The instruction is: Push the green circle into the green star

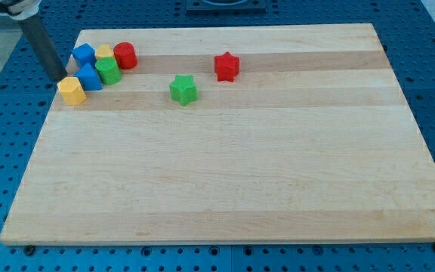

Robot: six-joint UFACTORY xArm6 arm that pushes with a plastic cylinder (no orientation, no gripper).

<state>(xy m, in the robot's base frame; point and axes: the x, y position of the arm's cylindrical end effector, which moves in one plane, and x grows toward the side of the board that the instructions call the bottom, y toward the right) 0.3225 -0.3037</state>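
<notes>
My tip (60, 76) sat at board's (225, 181) left edge, near view's top-left; gripper on this arm looks like just a rod. Tip was just left of cluster: yellow block (72, 90) right below it, two blue blocks (84, 54) (90, 76) to its right. Green circle (108, 70) stood in cluster, touching lower blue block, red cylinder (124, 55) just beyond, second yellow block (105, 51) behind. Green star (183, 89) lay apart, toward view's right of circle. Red star (226, 66) near it, further right.
</notes>
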